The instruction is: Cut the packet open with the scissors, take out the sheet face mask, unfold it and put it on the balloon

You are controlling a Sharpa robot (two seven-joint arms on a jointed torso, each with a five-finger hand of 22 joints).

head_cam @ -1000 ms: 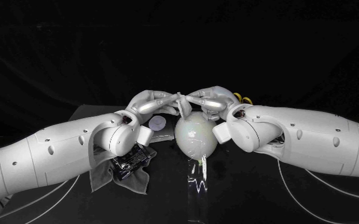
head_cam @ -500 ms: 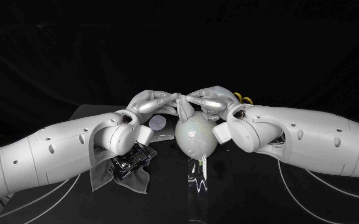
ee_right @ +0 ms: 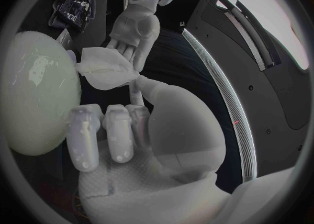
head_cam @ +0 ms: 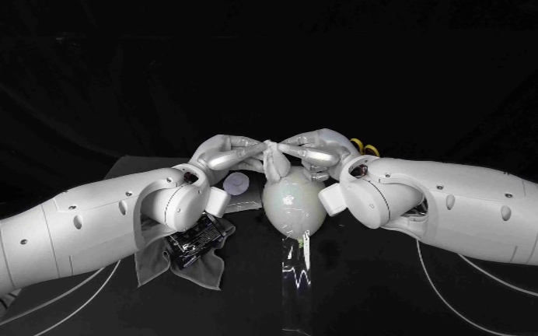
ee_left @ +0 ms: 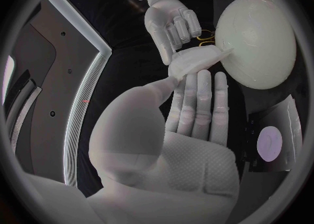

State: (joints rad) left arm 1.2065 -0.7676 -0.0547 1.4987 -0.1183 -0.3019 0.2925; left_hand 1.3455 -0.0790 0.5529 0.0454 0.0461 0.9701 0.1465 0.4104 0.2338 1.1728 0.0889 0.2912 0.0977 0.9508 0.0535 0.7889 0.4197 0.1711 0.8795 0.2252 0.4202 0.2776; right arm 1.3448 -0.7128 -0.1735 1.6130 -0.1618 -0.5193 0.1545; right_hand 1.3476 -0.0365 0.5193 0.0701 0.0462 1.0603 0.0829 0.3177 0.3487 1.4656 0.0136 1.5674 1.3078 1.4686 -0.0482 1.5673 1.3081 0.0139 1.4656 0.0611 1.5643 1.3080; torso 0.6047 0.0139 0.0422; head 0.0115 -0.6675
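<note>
A pale balloon (head_cam: 294,205) stands at the table's middle. Just above its top, my left hand (head_cam: 228,154) and right hand (head_cam: 315,149) meet, and both pinch the folded white sheet face mask (head_cam: 276,163), which hangs down against the balloon's top. In the left wrist view the left hand (ee_left: 195,106) holds the mask (ee_left: 195,62) at its fingertips, next to the balloon (ee_left: 256,43), with the right hand (ee_left: 169,22) opposite. From the right wrist, the right hand (ee_right: 110,130) holds the mask (ee_right: 104,68) beside the balloon (ee_right: 36,94), facing the left hand (ee_right: 134,28). The cut packet (head_cam: 233,188) lies left of the balloon.
The yellow-handled scissors (head_cam: 362,147) lie behind the right hand, also seen as scissors (ee_left: 206,36) from the left wrist. A dark cloth (head_cam: 185,262) with a black item on it lies under the left forearm. Both forearms flank the balloon closely.
The mask between the hands hangs a little wider and lower over the balloon's top. Both hands have barely moved.
</note>
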